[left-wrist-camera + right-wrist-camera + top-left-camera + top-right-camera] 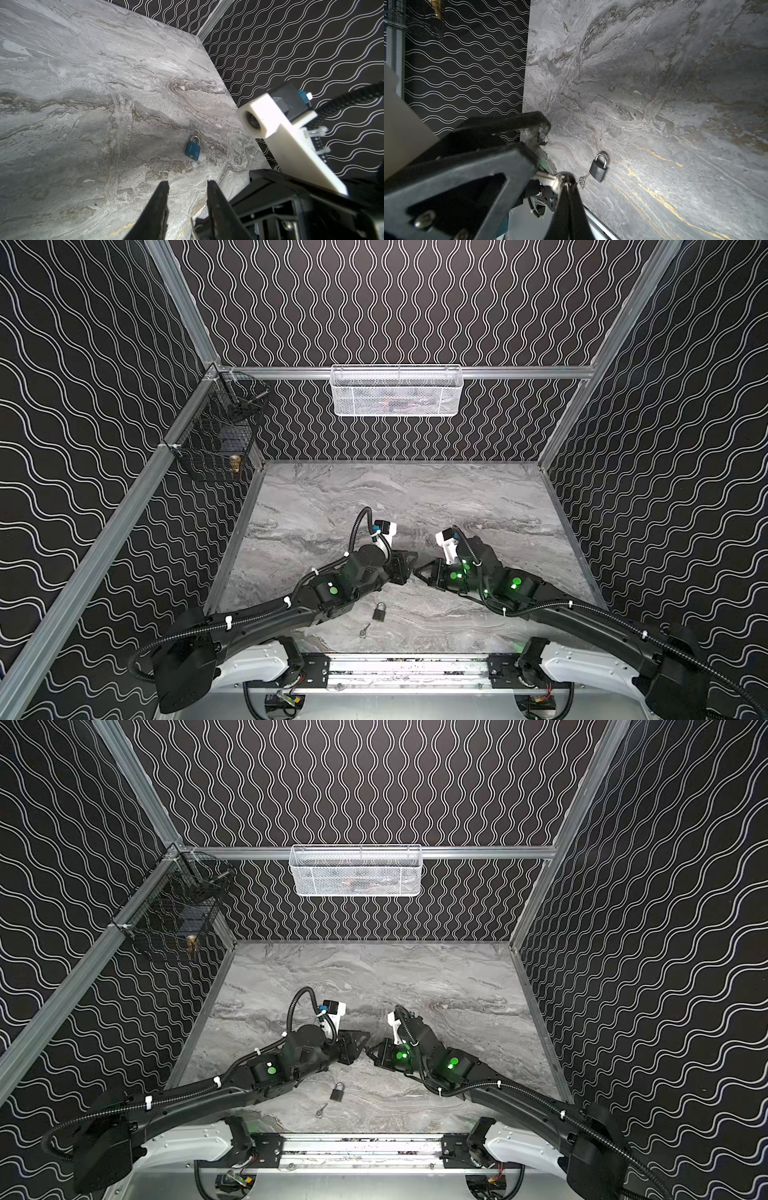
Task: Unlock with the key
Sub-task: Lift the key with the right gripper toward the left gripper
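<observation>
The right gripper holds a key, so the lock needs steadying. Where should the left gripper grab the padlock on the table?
Pinch the padlock body across its narrow sides, from above. It seems to lie flat, shackle toward the back wall, so its broad faces are out of reach; this probably leaves the bottom end clear for the key.

Black arms (266, 613), corrugated cables (352, 533), green lights (333, 590)
</observation>
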Controlling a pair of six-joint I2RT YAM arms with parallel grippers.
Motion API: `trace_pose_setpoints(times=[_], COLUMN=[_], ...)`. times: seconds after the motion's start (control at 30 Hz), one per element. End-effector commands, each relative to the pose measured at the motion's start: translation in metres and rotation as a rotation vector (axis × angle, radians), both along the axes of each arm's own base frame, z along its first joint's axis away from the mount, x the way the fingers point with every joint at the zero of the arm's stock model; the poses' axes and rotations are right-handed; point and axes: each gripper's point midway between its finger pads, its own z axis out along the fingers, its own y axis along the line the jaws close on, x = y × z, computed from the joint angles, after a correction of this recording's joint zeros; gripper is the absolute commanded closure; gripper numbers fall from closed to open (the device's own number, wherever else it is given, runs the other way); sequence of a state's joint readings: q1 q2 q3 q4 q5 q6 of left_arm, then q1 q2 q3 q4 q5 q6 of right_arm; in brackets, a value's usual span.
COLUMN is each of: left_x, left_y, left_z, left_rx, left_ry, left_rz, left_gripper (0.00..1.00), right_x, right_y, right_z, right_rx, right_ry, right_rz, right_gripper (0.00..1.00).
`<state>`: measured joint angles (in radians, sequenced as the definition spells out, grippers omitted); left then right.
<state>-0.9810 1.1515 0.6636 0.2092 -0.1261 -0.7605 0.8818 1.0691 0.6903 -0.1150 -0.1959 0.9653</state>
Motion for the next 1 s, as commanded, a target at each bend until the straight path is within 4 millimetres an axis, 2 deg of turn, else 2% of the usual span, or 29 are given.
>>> trace_pose_setpoints(times=[0.0, 0.2, 0.27, 0.37, 0.5, 0.7, 0.83, 0.97], left_x=[0.001, 0.001, 0.001, 0.002, 0.002, 0.003, 0.005, 0.009], left_y=[-0.005, -0.005, -0.005, -0.003, -0.003, -0.002, -0.001, 0.001], left_z=[0.011, 0.009, 0.008, 0.009, 0.009, 0.009, 0.013, 0.019], left_rx=[-0.036, -0.043, -0.045, -0.044, -0.043, -0.047, -0.057, -0.054], left_ry=[-0.017, -0.01, -0.006, -0.006, -0.007, -0.002, -0.01, -0.038], left_rz=[-0.015, -0.017, -0.018, -0.015, -0.017, -0.02, -0.022, -0.046], left_gripper=[0.68, 0.75, 0.84, 0.88, 1.0, 1.0, 1.0, 1.0], right_x=[0.005, 0.009, 0.009, 0.01, 0.011, 0.013, 0.013, 0.014], right_y=[0.007, 0.008, 0.008, 0.01, 0.01, 0.01, 0.01, 0.006], right_z=[0.015, 0.015, 0.016, 0.018, 0.019, 0.023, 0.024, 0.025], right_rx=[0.051, 0.045, 0.047, 0.055, 0.058, 0.061, 0.06, 0.039], right_ry=[-0.027, -0.032, -0.032, -0.035, -0.039, -0.056, -0.063, -0.09], right_rz=[-0.009, -0.018, -0.019, -0.019, -0.022, -0.024, -0.018, -0.024], right_gripper=[1.0, 1.0, 1.0, 1.0, 1.0, 1.0, 0.88, 0.68])
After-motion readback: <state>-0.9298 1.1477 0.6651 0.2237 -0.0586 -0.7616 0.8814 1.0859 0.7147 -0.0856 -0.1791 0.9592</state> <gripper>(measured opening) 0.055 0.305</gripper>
